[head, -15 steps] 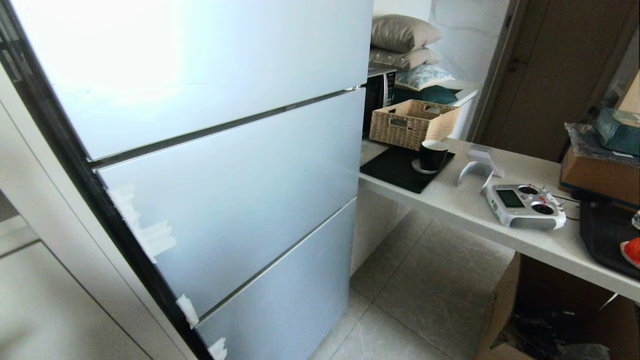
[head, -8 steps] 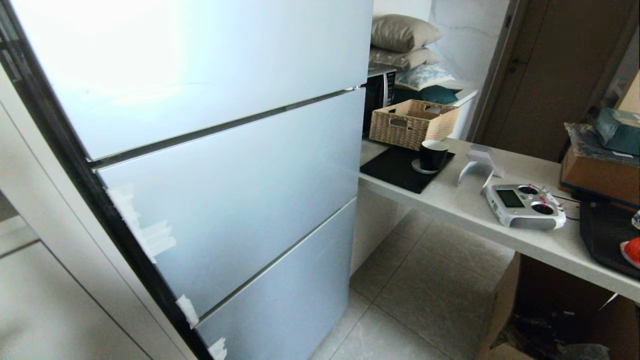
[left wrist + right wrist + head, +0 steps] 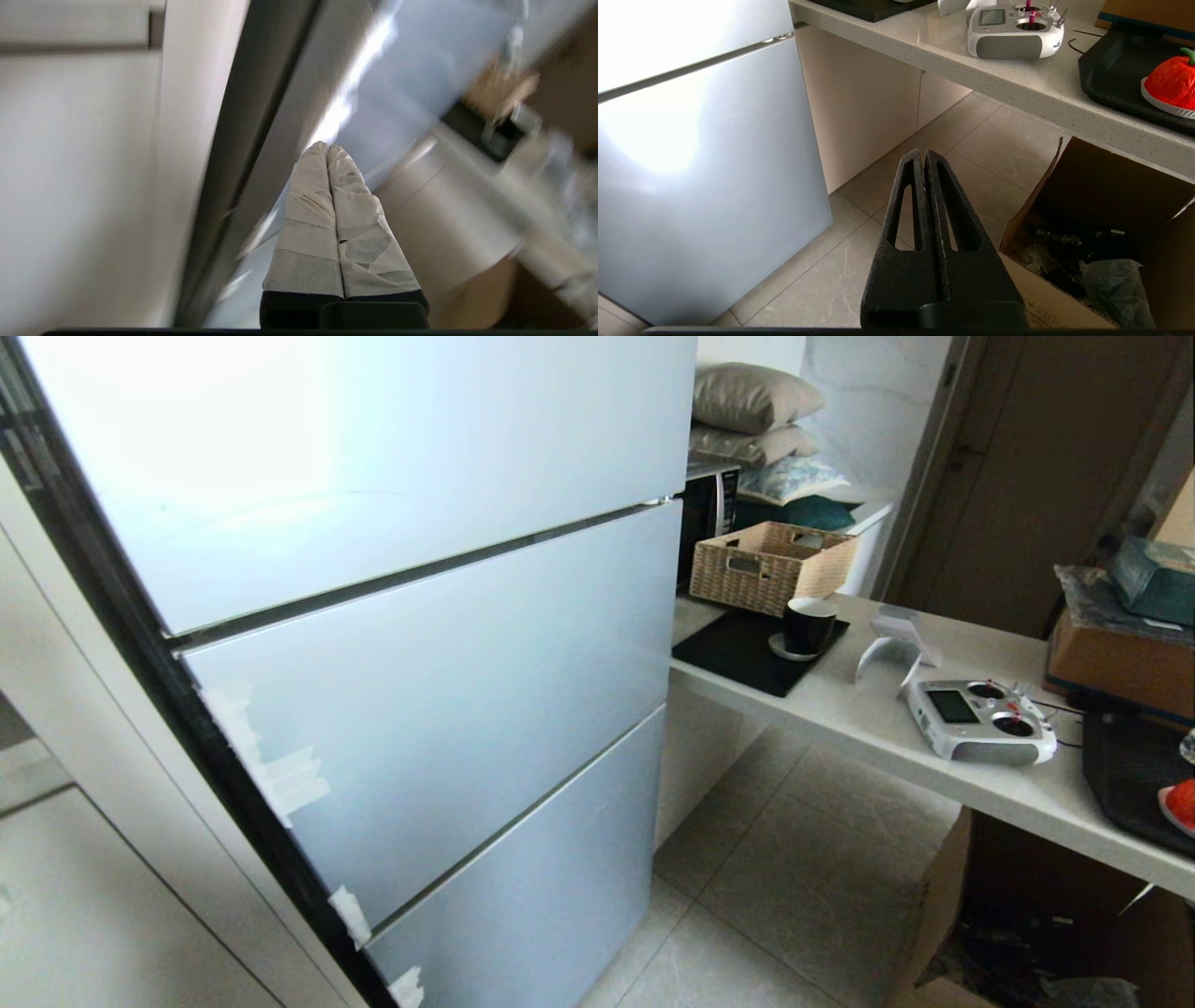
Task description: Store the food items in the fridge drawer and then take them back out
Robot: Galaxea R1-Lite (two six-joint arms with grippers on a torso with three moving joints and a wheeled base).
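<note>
A: From the head view, we face the closed fridge [image 3: 401,644], its frosted front panels split by two dark seams. To its right runs a pale surface [image 3: 868,728] carrying a wicker basket [image 3: 770,565], a black cup [image 3: 808,625] and a grey remote controller [image 3: 980,721]. We see neither of our arms here.

B: And the food?

A: At the far right edge we catch only a sliver of the orange-red pumpkin [image 3: 1183,803] on a black tray [image 3: 1125,775]. We cannot see the drawer; the fridge is shut.

B: The left wrist view?

A: Our left gripper [image 3: 327,149] has its tape-wrapped fingers [image 3: 306,224] pressed together, empty, pointing at the dark side edge of the fridge [image 3: 247,154]. The rest is blurred.

B: The right wrist view?

A: Our right gripper [image 3: 924,154] hangs low over the tiled floor [image 3: 994,140] beside a cardboard box [image 3: 1092,219], its black fingers [image 3: 957,224] together, holding nothing. Up on the surface [image 3: 1017,79] we see the pumpkin [image 3: 1171,81] with its green stem, resting on a white plate [image 3: 1164,105] in the tray [image 3: 1111,74], just beyond the controller [image 3: 1013,30].
</note>
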